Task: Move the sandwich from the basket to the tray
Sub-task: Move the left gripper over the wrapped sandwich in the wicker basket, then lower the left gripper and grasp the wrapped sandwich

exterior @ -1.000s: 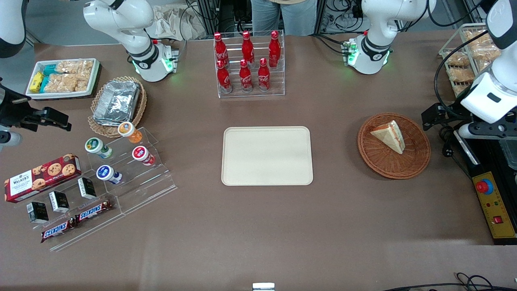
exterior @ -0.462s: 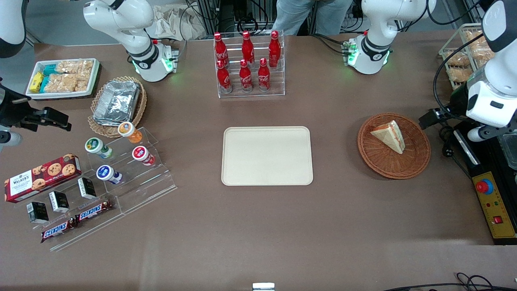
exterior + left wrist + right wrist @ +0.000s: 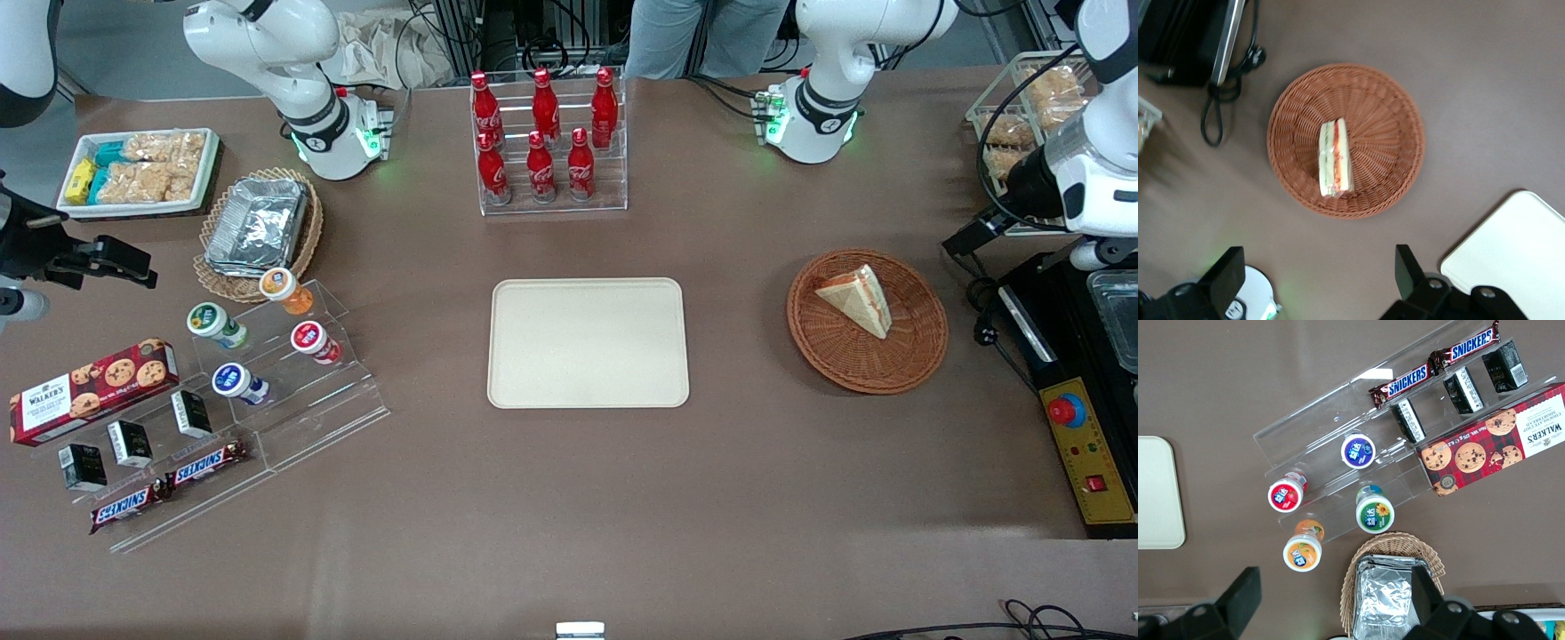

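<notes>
The sandwich [image 3: 858, 298] is a pale bread wedge with red and green filling, lying in the round reddish-brown wicker basket [image 3: 867, 360] toward the working arm's end of the table. The left wrist view shows the sandwich [image 3: 1335, 158] on its side in the basket [image 3: 1385, 133]. The cream-beige tray [image 3: 587, 342] lies flat at the table's middle with nothing on it, and one corner of the tray [image 3: 1511, 260] shows in the left wrist view. My left gripper [image 3: 965, 238] hangs above the table beside the basket. The gripper [image 3: 1317, 273] is open and holds nothing.
A clear rack of red cola bottles [image 3: 547, 142] stands farther from the front camera than the tray. A black control box with a red button [image 3: 1067, 411] and a cable [image 3: 982, 302] lie beside the basket. A wire basket of snacks [image 3: 1022, 124] sits at the table's edge.
My left arm has swung away from the front camera, and the gripper has shifted slightly with it. The sandwich, basket and tray have not moved.
</notes>
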{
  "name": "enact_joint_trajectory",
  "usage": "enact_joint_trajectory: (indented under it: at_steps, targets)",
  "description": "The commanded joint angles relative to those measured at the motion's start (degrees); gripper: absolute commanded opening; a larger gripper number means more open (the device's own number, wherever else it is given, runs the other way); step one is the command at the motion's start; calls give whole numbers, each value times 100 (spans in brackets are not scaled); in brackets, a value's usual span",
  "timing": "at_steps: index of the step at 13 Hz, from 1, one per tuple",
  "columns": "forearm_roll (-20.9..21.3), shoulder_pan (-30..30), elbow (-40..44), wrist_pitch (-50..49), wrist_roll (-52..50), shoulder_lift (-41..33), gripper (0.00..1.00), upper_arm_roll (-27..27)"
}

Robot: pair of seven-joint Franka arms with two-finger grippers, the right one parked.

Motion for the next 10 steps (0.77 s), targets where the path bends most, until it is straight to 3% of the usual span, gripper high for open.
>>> enact_joint_trajectory:
  at_steps: [1,7,10]
  targets:
    - [90,3,-1093,788,-623,-433,100,-96]
    - [90,29,-2808,2801,-869,-462,100,-70]
    - [90,72,-3460,3909,-878,-15,100,-52]
